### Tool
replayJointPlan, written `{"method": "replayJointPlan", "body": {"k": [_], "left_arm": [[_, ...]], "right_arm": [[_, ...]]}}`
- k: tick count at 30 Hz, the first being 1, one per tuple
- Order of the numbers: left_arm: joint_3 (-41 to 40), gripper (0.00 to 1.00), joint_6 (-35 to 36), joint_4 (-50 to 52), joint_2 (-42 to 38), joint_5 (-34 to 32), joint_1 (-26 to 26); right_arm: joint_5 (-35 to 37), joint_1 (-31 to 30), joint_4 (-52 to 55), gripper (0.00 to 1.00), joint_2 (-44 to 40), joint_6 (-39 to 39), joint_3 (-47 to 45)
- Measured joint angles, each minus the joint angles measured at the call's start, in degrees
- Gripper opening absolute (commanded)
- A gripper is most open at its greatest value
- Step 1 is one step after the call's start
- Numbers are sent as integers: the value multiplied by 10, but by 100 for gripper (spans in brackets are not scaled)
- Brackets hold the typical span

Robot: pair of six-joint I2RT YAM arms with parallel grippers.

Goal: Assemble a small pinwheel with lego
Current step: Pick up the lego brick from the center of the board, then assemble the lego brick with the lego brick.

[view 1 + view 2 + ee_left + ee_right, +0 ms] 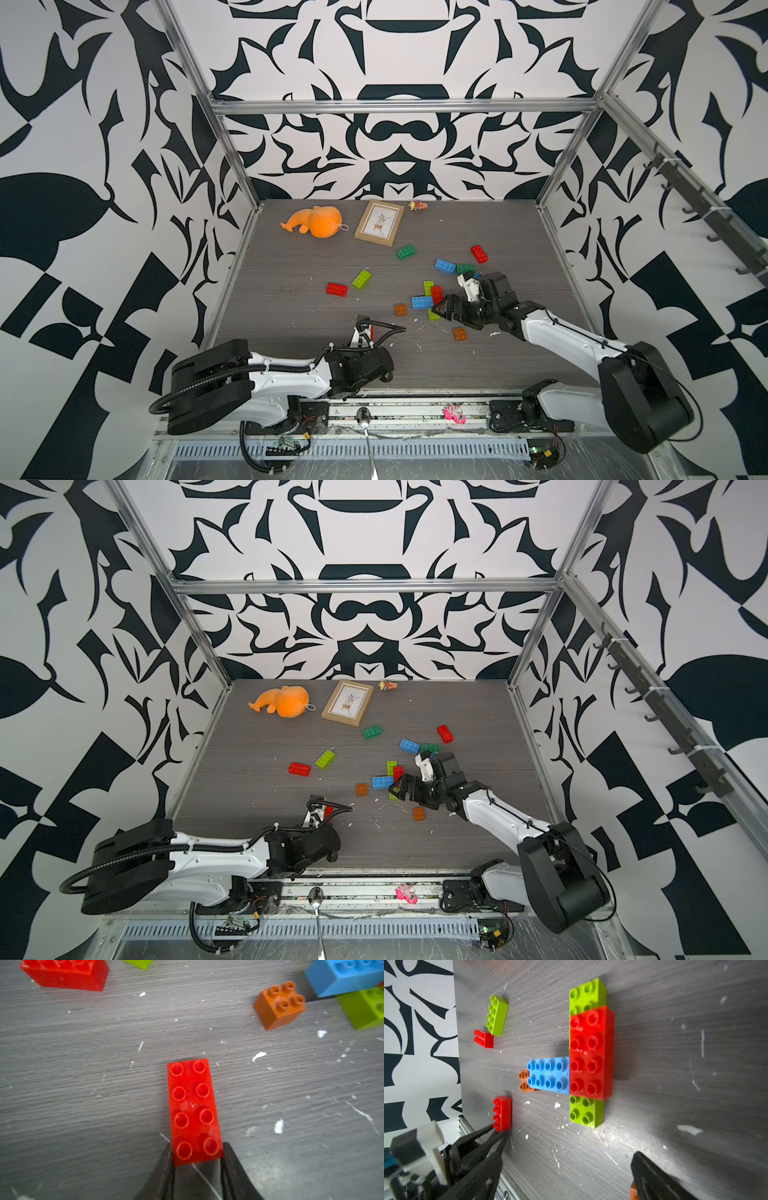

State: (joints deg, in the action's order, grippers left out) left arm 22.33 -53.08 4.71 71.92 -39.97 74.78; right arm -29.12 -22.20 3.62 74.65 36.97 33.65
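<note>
Snugly, left gripper (197, 1147) pinching red brick (192, 1105)

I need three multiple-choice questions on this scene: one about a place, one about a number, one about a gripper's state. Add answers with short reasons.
1. The picture frame lies: A beside the plush toy; B at the near edge; C in the middle.
2. Orange-brown square bricks: A one; B two; C four.
3. The left gripper is: A open, empty; B closed on the plush toy; C closed on a red brick.
A: both lie at the far edge. B: a top view shows two. C: its fingers touch both brick sides.
</note>
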Motion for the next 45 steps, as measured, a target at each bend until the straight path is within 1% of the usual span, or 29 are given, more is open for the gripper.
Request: {"method": "replayJointPlan", "body": {"k": [3, 6, 9, 13, 17, 20, 23, 27, 35, 40, 45], "left_arm": [[33, 22, 1, 3, -11, 8, 33], [75, 21, 5, -8, 4, 19, 59], [118, 20, 7, -31, 52, 38, 69], [175, 20, 10, -58, 139, 61, 70], [227, 19, 9, -60, 214, 57, 70], [252, 19, 6, -58, 243, 48, 65], [255, 19, 7, -66, 255, 49, 51], [257, 19, 13, -66, 264, 48, 30], [257, 19, 43, -80, 265, 53, -1], [259, 19, 56, -84, 268, 56, -14], [280, 19, 66, -86, 281, 60, -24]], "right_arm": [[0, 0, -12, 100, 49, 1, 36], [0, 0, -25, 100, 95, 2, 66], [0, 0, -35, 100, 126, 4, 85], [-8, 0, -49, 100, 144, 6, 88], [-24, 0, -68, 100, 155, 11, 85], [-37, 0, -87, 99, 158, 19, 80], [-47, 0, -103, 99, 162, 21, 72], [-42, 0, -105, 99, 160, 19, 60], [0, 0, -60, 97, 97, -6, 52], [1, 0, -39, 95, 96, -15, 52], [4, 0, -25, 93, 87, -23, 52]]}}
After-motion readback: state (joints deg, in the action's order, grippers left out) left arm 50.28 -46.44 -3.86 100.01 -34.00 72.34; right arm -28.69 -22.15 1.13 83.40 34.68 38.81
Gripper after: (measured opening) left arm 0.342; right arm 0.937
